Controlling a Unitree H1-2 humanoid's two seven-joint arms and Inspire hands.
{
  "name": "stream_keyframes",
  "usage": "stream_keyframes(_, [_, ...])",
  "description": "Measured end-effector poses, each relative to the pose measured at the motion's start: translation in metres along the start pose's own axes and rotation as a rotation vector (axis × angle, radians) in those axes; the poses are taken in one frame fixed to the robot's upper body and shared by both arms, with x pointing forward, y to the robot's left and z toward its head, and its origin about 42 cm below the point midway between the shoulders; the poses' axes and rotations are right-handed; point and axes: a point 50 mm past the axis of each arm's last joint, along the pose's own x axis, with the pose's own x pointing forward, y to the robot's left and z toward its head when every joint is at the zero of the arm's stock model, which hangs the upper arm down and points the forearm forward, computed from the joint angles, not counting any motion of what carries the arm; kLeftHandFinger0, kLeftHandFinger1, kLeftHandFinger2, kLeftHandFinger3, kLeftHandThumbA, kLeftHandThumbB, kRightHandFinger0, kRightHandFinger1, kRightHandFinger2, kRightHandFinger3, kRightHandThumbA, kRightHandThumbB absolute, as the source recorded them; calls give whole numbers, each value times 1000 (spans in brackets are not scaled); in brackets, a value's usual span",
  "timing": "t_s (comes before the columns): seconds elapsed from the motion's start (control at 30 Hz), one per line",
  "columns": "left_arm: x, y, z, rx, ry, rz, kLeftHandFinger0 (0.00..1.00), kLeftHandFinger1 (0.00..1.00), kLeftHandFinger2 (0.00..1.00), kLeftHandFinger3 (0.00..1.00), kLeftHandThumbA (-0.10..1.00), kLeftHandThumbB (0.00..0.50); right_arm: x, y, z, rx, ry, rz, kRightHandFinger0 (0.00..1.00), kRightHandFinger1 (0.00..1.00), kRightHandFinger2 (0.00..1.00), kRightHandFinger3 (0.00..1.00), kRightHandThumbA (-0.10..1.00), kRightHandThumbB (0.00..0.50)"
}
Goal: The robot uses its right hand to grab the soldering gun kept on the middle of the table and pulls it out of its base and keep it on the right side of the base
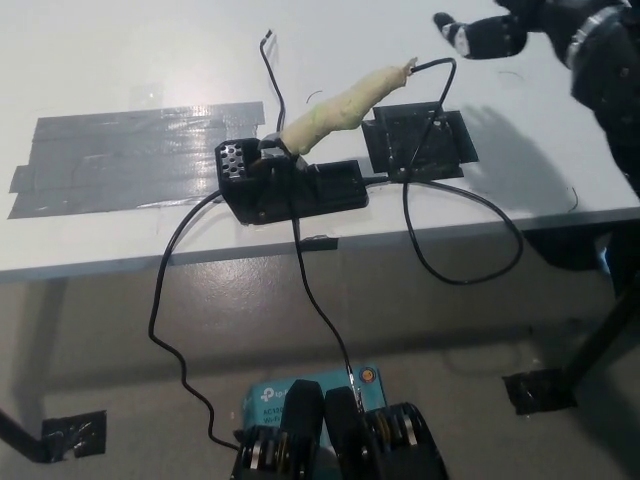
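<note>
Head view. A pale grey table [120, 60] fills the upper half of the frame; its front edge runs from the left side, lower centre, to the right side, slightly higher. Below the edge lies a grey floor, with a dark table foot [540, 390] at lower right and a taped patch at lower left. A broad strip of grey tape [130, 155] covers the table at centre left.

The black base [290, 185] sits near the middle of the table, close to the front edge. The soldering gun [345, 108], wrapped in yellowish tape, rests tilted in the base, handle pointing to the upper right. A black taped plate [415, 140] lies just beside the base on the right. Black cables [470, 215] loop from the handle and base over the table edge toward the floor.

The black right hand [490, 35] is at the upper right, above the table and apart from the gun handle, fingers extended toward the left, holding nothing. The left hand is out of view.

Bare table surface lies behind the gun and between handle tip and hand.
</note>
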Motion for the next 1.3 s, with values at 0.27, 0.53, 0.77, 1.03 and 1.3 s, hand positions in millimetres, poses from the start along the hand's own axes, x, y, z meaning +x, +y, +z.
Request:
stream_keyframes(0.27, [-1,1,1,9,0,-2,1000,1000,1000,1000,603,144,18,38,22,-128,-72,123,1000,1000,1000,1000,457,279])
stream_keyframes(0.53, [-1,1,4,29,-4,-4,1000,1000,1000,1000,574,151,33,69,30,-197,-83,216,1000,1000,1000,1000,447,288])
stream_keyframes(0.77, [1,2,9,42,-11,-10,1000,1000,1000,1000,597,142,38,84,15,-226,-32,291,1000,1000,1000,1000,369,366])
stream_keyframes(1.03, [4,2,13,53,-16,-18,1000,1000,1000,1000,579,134,38,90,13,-279,-8,336,1000,1000,1000,1000,260,473])
stream_keyframes(1.3, [5,0,15,55,-19,-24,1000,1000,1000,1000,592,144,38,101,14,-410,26,306,113,125,231,1000,141,250])
